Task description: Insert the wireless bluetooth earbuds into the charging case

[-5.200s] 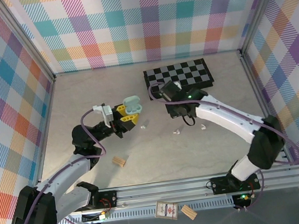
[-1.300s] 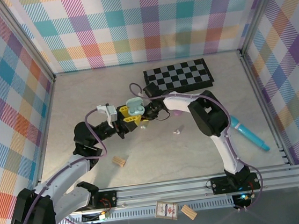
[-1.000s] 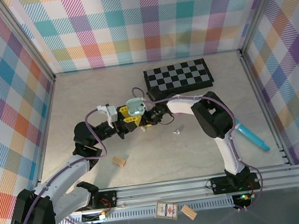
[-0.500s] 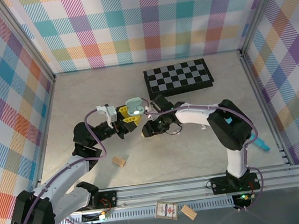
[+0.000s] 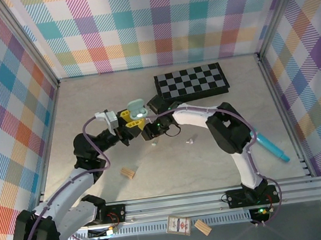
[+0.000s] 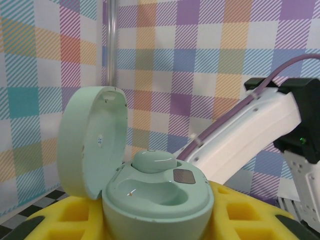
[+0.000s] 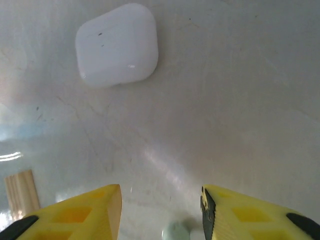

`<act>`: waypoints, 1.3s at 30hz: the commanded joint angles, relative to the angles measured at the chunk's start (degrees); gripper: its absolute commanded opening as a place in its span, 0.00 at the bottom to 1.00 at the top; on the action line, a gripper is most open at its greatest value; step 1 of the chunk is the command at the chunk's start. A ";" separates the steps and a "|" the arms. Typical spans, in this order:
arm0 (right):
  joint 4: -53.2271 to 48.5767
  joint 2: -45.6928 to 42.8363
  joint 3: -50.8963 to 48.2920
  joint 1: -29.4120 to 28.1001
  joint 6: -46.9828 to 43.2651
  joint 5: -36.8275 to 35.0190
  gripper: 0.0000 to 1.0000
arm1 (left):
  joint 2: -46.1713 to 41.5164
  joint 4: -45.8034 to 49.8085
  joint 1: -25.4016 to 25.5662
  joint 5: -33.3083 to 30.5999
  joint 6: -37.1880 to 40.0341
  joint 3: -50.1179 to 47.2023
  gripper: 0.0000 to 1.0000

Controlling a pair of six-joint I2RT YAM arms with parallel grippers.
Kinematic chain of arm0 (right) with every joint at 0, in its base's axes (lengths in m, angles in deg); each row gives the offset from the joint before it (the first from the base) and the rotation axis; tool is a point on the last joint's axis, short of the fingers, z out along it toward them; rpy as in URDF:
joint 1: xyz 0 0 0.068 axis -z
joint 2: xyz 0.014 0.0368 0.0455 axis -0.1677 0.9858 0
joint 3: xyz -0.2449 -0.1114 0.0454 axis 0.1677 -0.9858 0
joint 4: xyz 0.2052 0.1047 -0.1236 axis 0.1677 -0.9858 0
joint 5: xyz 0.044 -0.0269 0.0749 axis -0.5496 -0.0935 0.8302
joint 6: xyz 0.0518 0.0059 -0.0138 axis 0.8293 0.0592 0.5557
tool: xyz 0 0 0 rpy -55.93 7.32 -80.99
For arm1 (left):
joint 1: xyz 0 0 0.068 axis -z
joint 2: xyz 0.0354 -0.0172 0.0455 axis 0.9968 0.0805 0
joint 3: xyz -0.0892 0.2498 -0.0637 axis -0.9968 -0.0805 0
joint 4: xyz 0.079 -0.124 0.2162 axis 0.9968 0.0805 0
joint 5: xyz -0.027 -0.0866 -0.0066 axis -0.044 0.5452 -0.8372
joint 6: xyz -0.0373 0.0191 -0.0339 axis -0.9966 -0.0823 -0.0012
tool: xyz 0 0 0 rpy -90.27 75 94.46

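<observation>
**A:** Why is the left end effector [image 6: 157, 222] clamped on the case [image 6: 155, 200]?

**B:** Probably to present it mouth up. The lid [image 6: 92, 145] stands open, one bud [image 6: 153, 161] is seated and one socket is free.

**A:** And the other bud [image 7: 176, 232]?

**B:** It's on the bench [image 7: 225, 100], below the right end effector [image 7: 161, 210], which hangs open. Too little of it shows to tell its long axis.

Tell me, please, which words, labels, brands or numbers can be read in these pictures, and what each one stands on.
No text here is legible.
Inner face of the open lid of the pale green charging case: a tiny grey mark, too blurred to read.
Card on the frame at the near edge: printed, but too small to read.
</observation>
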 commanded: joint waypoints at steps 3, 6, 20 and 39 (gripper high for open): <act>-0.83 1.04 -0.74 0.02 0.52 4.51 0.46 | -2.21 -1.71 -0.57 -0.97 -0.49 -0.01 0.27; -0.53 -0.53 -3.80 0.02 0.55 4.69 0.47 | -2.10 -1.36 -0.57 -0.52 -0.73 0.42 0.27; 2.66 -9.99 -15.07 -0.85 3.76 4.18 0.46 | -0.92 -3.35 -0.57 -0.71 -1.84 0.27 0.27; -3.79 -8.25 -5.68 -3.75 4.15 -15.69 0.51 | -0.22 -3.85 -0.57 -1.15 -1.93 0.90 0.27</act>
